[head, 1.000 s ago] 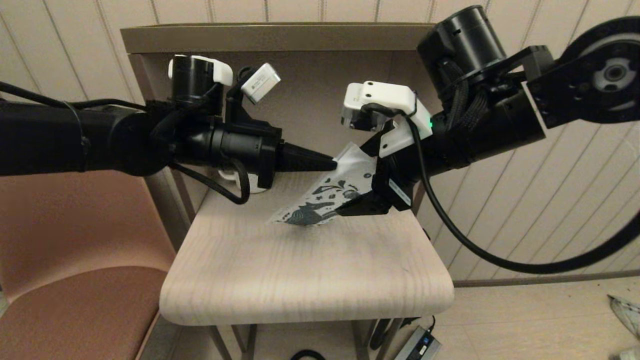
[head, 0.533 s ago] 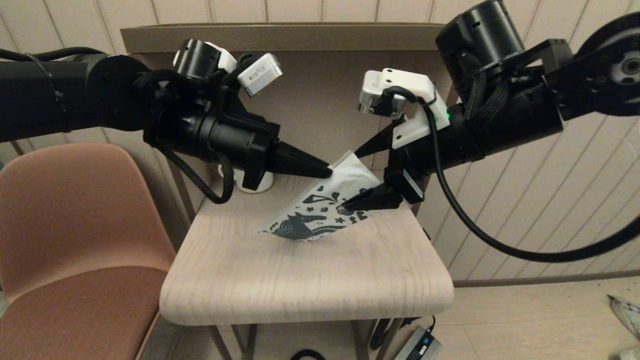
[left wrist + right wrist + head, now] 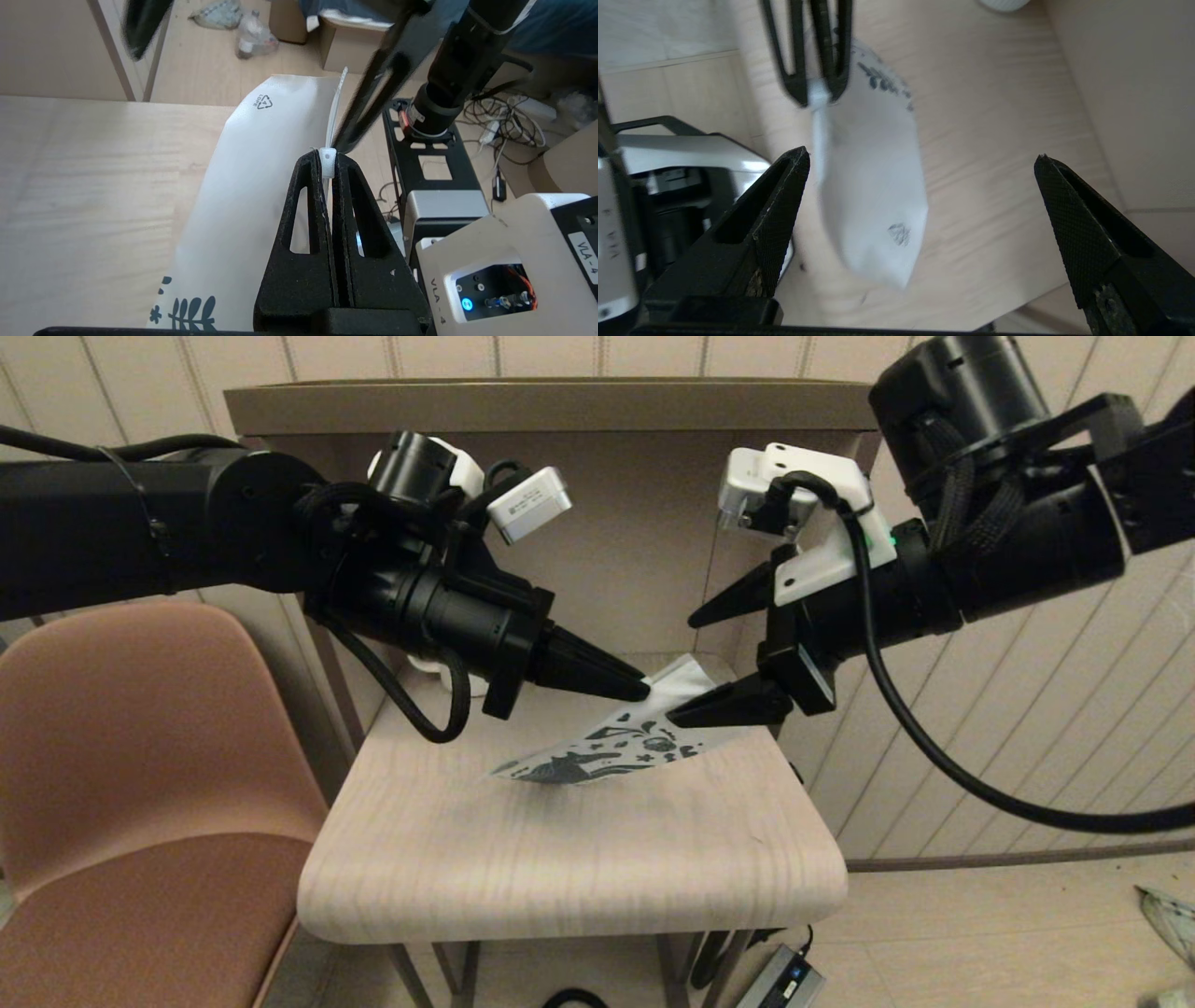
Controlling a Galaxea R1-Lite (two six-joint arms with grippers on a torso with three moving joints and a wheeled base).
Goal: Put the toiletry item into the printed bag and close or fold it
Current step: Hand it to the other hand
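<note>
Head view: left pincer (image 3: 642,690) clamped on printed bag (image 3: 616,747) zip edge; right pincer (image 3: 681,667) apart beside it

Smooth plastic printed bag (image 3: 616,747), pale matt wood-grain table (image 3: 579,859), textured black fingers (image 3: 1083,219)

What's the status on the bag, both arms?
Left tool shut on the printed bag, pinching its zip strip; bag's far end lifted, low corner on the table. Right tool open beside the bag, not gripping. Likely toiletry item partly visible behind the left tool. Nothing obstructing.
</note>
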